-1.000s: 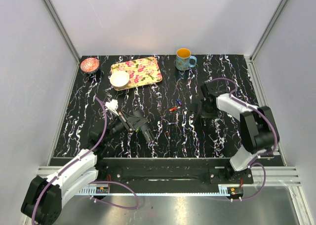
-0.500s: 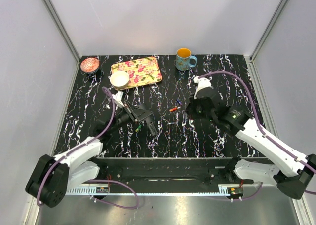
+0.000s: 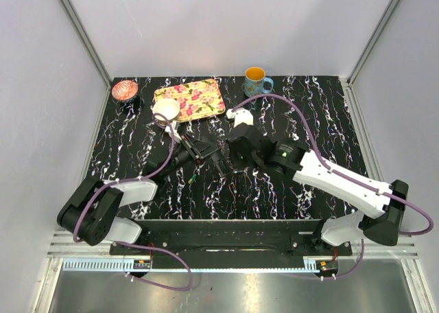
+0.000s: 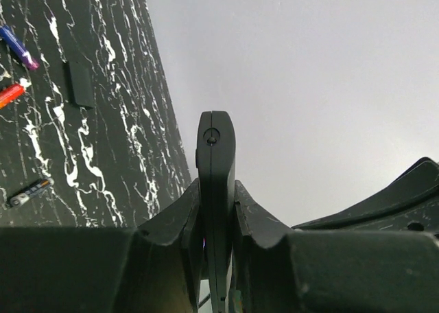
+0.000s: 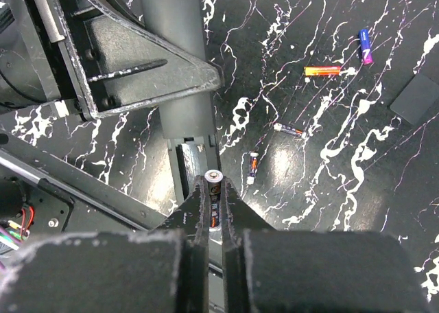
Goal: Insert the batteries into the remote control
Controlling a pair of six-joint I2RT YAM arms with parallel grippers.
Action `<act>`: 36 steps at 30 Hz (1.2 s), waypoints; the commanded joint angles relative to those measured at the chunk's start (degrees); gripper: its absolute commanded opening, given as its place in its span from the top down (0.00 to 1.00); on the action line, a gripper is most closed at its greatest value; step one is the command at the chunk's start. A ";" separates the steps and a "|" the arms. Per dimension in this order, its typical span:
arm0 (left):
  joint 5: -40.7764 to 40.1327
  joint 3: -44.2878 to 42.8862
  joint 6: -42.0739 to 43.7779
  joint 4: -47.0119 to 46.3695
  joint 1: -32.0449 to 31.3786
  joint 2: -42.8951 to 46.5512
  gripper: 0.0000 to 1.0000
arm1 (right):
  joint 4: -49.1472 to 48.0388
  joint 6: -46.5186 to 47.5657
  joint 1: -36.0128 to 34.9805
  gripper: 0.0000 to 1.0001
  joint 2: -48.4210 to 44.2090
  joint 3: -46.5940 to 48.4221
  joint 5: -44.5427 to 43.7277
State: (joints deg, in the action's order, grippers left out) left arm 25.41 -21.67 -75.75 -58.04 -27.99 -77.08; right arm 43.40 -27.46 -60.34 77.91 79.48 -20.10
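My left gripper (image 3: 199,153) is shut on the black remote control (image 3: 217,159) and holds it up off the table; the left wrist view shows the remote edge-on (image 4: 215,162) between the pads. My right gripper (image 5: 215,189) is shut on a dark battery with an orange band (image 5: 215,178), right over the remote's open battery bay (image 5: 193,163). On the table lie a purple-blue battery (image 5: 365,45), an orange-red battery (image 5: 322,71), a dark battery (image 5: 291,129) and a small one (image 5: 253,167). A green battery (image 3: 193,179) lies near the left arm.
The remote's flat black cover (image 5: 418,99) lies beside the loose batteries. A floral tray (image 3: 199,97), a white bowl (image 3: 166,110), a pink bowl (image 3: 125,90) and a blue mug (image 3: 256,83) stand along the back. The right arm (image 3: 329,179) reaches across the table's middle.
The right arm has swung left across the table, carrying its battery up to the remote. The left gripper has moved the remote up and to the right.
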 commanded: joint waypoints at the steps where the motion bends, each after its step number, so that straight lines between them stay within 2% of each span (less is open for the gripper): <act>1: -0.89 -1.18 -8.44 -19.10 -1.10 -5.34 1.00 | -0.25 -1.10 -0.57 1.00 2.24 4.01 -2.75; 5: -2.12 0.13 -11.70 -26.41 -2.24 -8.78 1.00 | 0.11 -1.01 -0.66 1.00 3.91 5.68 -2.32; 10: -2.73 0.14 -12.93 -30.19 -2.95 -11.43 1.00 | 0.63 -0.84 -0.66 1.00 4.97 6.30 -1.35; 36: -4.05 0.05 -9.33 -28.97 -5.15 -7.21 1.00 | -1.03 -1.89 -0.92 1.00 6.99 0.67 -1.26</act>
State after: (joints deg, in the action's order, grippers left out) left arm 23.29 -21.61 -85.49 -71.18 -32.80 -86.17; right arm 44.38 -28.47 -60.73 84.53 80.79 -20.40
